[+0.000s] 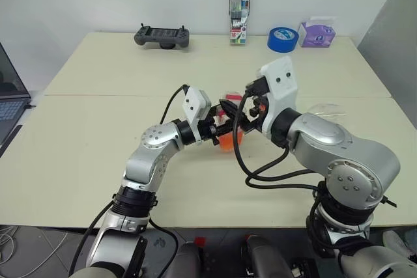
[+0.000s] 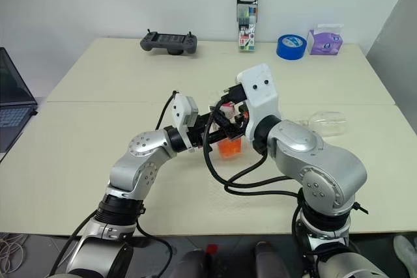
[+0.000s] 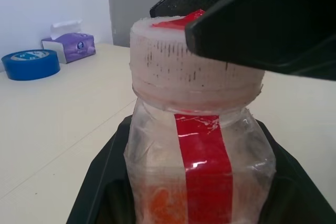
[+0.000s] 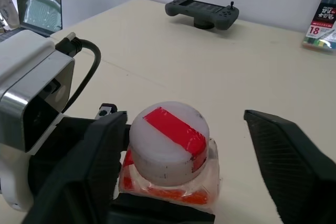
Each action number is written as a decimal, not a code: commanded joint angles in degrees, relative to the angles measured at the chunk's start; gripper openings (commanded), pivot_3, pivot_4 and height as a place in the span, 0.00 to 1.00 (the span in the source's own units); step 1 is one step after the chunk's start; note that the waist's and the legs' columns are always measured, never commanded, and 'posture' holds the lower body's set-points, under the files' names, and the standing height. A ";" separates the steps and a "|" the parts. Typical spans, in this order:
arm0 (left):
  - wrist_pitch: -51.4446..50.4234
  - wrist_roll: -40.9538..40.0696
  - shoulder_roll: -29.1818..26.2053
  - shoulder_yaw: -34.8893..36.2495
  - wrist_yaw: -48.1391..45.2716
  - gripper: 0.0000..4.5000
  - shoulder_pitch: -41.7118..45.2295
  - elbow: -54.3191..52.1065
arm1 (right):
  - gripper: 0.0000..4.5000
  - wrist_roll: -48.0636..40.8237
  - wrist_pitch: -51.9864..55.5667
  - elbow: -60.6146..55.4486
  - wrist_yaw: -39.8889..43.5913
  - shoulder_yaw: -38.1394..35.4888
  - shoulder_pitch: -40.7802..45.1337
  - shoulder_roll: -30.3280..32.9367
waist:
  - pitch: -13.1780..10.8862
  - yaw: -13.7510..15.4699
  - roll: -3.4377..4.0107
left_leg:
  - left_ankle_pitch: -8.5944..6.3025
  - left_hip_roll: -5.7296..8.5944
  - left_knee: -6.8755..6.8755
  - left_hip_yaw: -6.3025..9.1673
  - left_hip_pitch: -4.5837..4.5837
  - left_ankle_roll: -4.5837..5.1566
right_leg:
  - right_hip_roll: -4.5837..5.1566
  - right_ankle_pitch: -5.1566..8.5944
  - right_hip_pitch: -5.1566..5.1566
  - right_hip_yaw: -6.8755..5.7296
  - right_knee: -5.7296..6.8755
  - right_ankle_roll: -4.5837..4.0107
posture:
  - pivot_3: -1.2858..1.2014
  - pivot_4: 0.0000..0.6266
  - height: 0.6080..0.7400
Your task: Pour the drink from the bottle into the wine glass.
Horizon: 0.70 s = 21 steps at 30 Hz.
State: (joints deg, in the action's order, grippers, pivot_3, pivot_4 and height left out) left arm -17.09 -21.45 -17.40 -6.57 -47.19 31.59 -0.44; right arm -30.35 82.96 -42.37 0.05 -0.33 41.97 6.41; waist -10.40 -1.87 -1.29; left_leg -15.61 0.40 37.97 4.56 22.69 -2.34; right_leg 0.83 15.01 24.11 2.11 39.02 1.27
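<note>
Pale cream bench (image 1: 98,141) against a white wall, seam running across its middle.

The small clear squarish plastic bottle (image 2: 229,140) stands upright over the bench centre, long axis vertical, orange-red drink (image 1: 229,141) low in its body, a red stripe down its side. My left hand (image 1: 218,129) is clamped narrow on the bottle's body, reaching in level from the left. The red-and-white cap (image 4: 169,142) is still on.

My right hand (image 4: 186,156) comes from the opposite side and sits at cap height: its two black fingers (image 4: 294,156) stand on either side of the cap, one just beside it, the other apart with bench showing between. Partway spread, gripping nothing. Judgement: uncapping is the step in hand; the cap lies directly between these fingers, so closing them should seat the grip before any twist.

The clear stemmed wine glass (image 2: 326,123) lies on its side on the bench, well off to my right, behind my right arm. It needs righting before any pour.

Far edge: a black handheld controller (image 1: 162,36), a marker pack (image 1: 239,15), a blue tape roll (image 1: 283,39), a purple tissue pack (image 1: 316,33). An open laptop (image 1: 10,99) at the left.
</note>
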 commanded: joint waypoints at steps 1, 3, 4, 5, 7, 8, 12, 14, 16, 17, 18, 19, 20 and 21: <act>1.03 -0.34 0.00 0.71 -0.01 0.43 0.94 -3.08 | 0.56 0.42 0.51 -1.15 0.32 0.01 0.47 -0.42 | 0.00 0.00 0.00 | 0.00 0.00 0.00 0.00 0.00 0.00 | 0.00 0.00 0.00 0.00 0.00 0.00 | 0.52 0.24 1.00; 1.06 -0.34 -0.02 0.70 0.01 0.43 0.93 -3.06 | 0.40 0.59 0.85 -1.04 0.34 0.11 0.46 -0.52 | 0.00 0.00 0.00 | 0.00 0.00 0.00 0.00 0.00 0.00 | 0.00 0.00 0.00 0.00 0.00 0.00 | 0.52 0.24 1.00; 1.11 -0.31 -0.01 0.70 0.03 0.43 0.96 -2.98 | 0.40 0.68 0.93 -0.84 0.38 0.15 0.50 -0.47 | 0.00 0.00 0.00 | 0.00 0.00 0.00 0.00 0.00 0.00 | 0.00 0.00 0.00 0.00 0.00 0.00 | 0.52 0.24 1.00; 1.14 -0.29 -0.01 0.70 0.05 0.43 0.99 -2.92 | 0.40 0.75 0.96 -0.70 0.42 0.18 0.53 -0.42 | 0.00 0.00 0.00 | 0.00 0.01 0.00 0.00 0.00 0.00 | 0.00 0.00 0.00 0.01 0.00 0.00 | 0.52 0.24 1.00; 1.16 -0.25 -0.03 0.70 0.13 0.43 0.97 -2.97 | 0.40 0.73 0.76 -0.35 0.68 0.03 0.72 -0.29 | 0.00 0.00 0.00 | 0.00 0.01 0.00 0.00 0.00 0.00 | 0.00 0.00 0.00 0.01 0.00 0.00 | 0.52 0.24 1.00; 1.16 -0.25 -0.04 0.72 0.15 0.43 0.96 -3.00 | 0.40 0.70 0.65 -0.22 0.80 -0.06 0.82 -0.28 | 0.00 0.00 0.00 | 0.00 0.01 0.00 0.00 0.00 0.00 | 0.00 0.00 0.00 0.00 0.00 0.00 | 0.52 0.24 1.00; 0.83 -0.31 0.26 0.58 0.57 0.43 1.22 -3.34 | 0.40 -4.40 -11.91 4.77 16.56 -1.42 1.01 6.38 | 0.00 -0.01 0.00 | 0.00 0.03 0.01 -0.01 0.00 0.00 | -0.01 0.00 -0.01 -0.02 -0.01 0.00 | 0.52 0.24 1.00; 0.66 -0.46 0.56 0.42 0.60 0.43 1.41 -3.46 | 0.40 -7.26 -19.03 9.11 29.43 -2.03 0.79 12.42 | 0.00 -0.02 0.00 | 0.00 0.08 0.02 -0.09 -0.03 0.01 | -0.15 0.00 -0.05 -0.10 -0.04 0.01 | 0.52 0.24 1.00; 0.63 -0.50 0.71 0.15 0.25 0.43 1.39 -3.69 | 0.40 -7.15 -25.90 15.21 45.44 1.62 1.35 21.77 | -0.01 0.12 -0.02 | -0.01 0.11 0.03 -0.16 -0.02 0.03 | -0.16 -0.03 -0.07 -0.10 -0.10 0.07 | 0.52 0.24 1.00; 0.53 -0.51 0.77 0.00 0.19 0.43 1.33 -4.02 | 0.40 -5.48 -30.02 19.24 51.07 3.67 2.41 24.97 | -0.01 0.12 -0.01 | -0.02 0.14 0.04 -0.19 -0.01 0.03 | -0.15 -0.04 -0.09 -0.12 -0.15 0.09 | 0.52 0.24 1.00; 0.41 -0.53 0.83 -0.11 0.19 0.43 1.32 -4.36 | 0.40 -3.54 -34.07 23.74 54.33 5.04 4.05 26.40 | -0.02 0.04 -0.02 | -0.02 0.14 0.05 -0.27 -0.03 0.04 | -0.14 -0.06 -0.10 -0.10 -0.17 0.12 | 0.52 0.24 1.00; 0.24 -0.63 0.95 -0.12 0.29 0.43 1.46 -4.67 | 0.40 -2.30 -37.94 28.97 56.76 5.51 6.31 26.24 | -0.02 -0.17 -0.03 | -0.02 0.13 0.03 -0.31 -0.05 0.04 | -0.15 -0.07 -0.09 -0.05 -0.17 0.14 | 0.52 0.24 1.00; 0.12 -0.70 1.06 -0.11 0.38 0.43 1.60 -4.85 | 0.40 -1.44 -40.73 32.48 58.91 6.09 7.68 26.25 | -0.02 -0.49 -0.03 | -0.02 0.10 0.04 -0.35 -0.10 0.05 | -0.16 -0.07 -0.09 -0.01 -0.14 0.14 | 0.52 0.24 1.00; 0.06 -0.74 1.15 -0.11 0.49 0.43 1.77 -4.94 | 0.40 -0.13 -43.19 35.17 61.21 7.26 8.60 26.68 | -0.03 -0.74 -0.04 | -0.02 0.03 0.02 -0.40 -0.16 0.05 | -0.25 -0.08 -0.08 0.11 -0.12 0.14 | 0.52 0.24 1.00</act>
State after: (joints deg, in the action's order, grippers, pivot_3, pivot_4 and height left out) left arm -17.24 -21.38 -16.56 -7.94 -46.89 31.96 -2.93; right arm -31.76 45.42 -9.51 55.95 5.03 48.48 32.93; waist -10.43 -2.61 -1.33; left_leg -15.64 0.42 37.98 4.17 22.48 -2.30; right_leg 0.54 14.93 24.04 2.23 38.97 1.41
